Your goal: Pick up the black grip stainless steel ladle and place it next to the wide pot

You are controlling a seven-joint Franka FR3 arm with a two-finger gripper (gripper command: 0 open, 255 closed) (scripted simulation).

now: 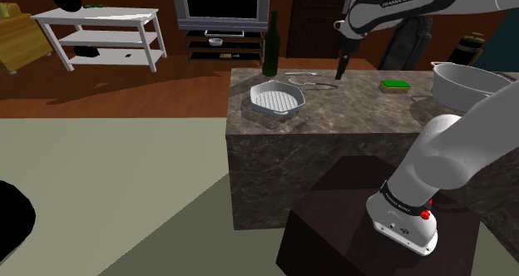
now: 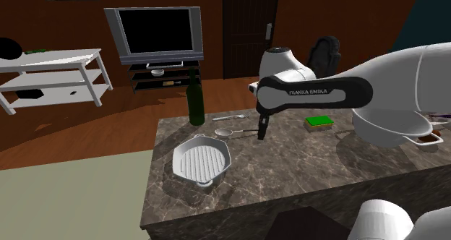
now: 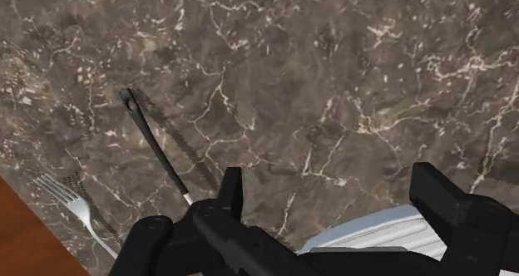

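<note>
The claw [image 2: 262, 132] hangs over the marble table [image 1: 358, 108] with its fingers spread apart and nothing between them, so the pick has not been made yet. It points straight down, which suits a thin thing lying flat: the fingers can drop on either side of it and close across its width.

The ladle [image 3: 154, 145] lies flat on the table just beside the claw. Its black handle runs outside one finger, not in the gap, and its bowl end is toward the ribbed pan [image 2: 201, 159]. As I read it, the claw needs a small sideways shift to straddle the handle before it goes down. The handle is the sensible place to take hold, being straight and narrow, though the bowl's weight may tip the ladle once it is lifted.

A fork [image 3: 71, 201] lies beyond the ladle from the claw, near the table's edge, close enough to be nudged. A dark bottle [image 2: 194, 101] stands farther off on that side.

The wide pot [image 1: 466, 81] sits well away on the claw's other side, past a green sponge [image 1: 395, 85], so the carry will cross the table.
</note>
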